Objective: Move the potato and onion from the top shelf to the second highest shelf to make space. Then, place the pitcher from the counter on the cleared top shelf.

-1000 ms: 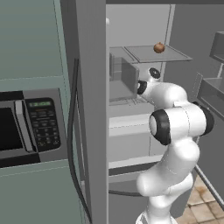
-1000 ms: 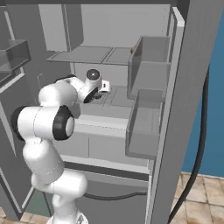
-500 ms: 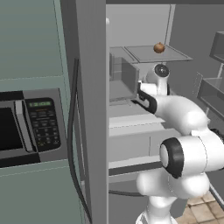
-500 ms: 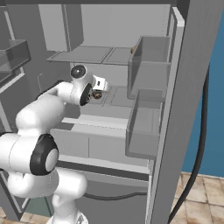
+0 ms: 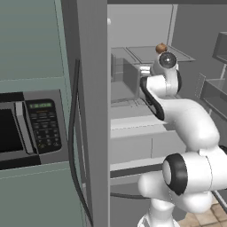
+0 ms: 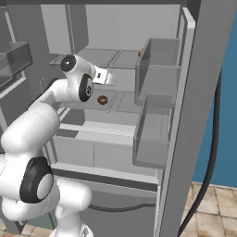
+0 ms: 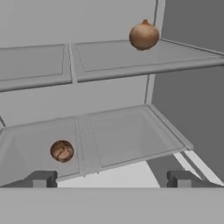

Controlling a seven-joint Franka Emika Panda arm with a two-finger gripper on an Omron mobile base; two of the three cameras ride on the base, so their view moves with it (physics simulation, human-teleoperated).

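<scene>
The orange-tan onion [image 7: 144, 35] sits on the top shelf [image 7: 118, 61] at the back right, and is also seen from the left base [image 5: 161, 48]. The mottled brown potato [image 7: 61, 151] lies on the second highest shelf [image 7: 131, 135], toward its left; from the right base the potato [image 6: 102, 100] is just below my hand. My gripper [image 7: 111, 179] is open and holds nothing. It hovers between the two shelf levels, in front of the fridge's interior [image 6: 107, 77]. The pitcher and the counter are out of view.
Grey door bins [image 6: 157, 69] stand out on the open fridge door at the right. Drawers [image 6: 106, 148] sit below the shelves. The fridge's other open door and a built-in microwave [image 5: 26, 128] stand at the left.
My hand has risen from the second highest shelf, where the potato now lies free. The arm's elbow has swung down and back.
</scene>
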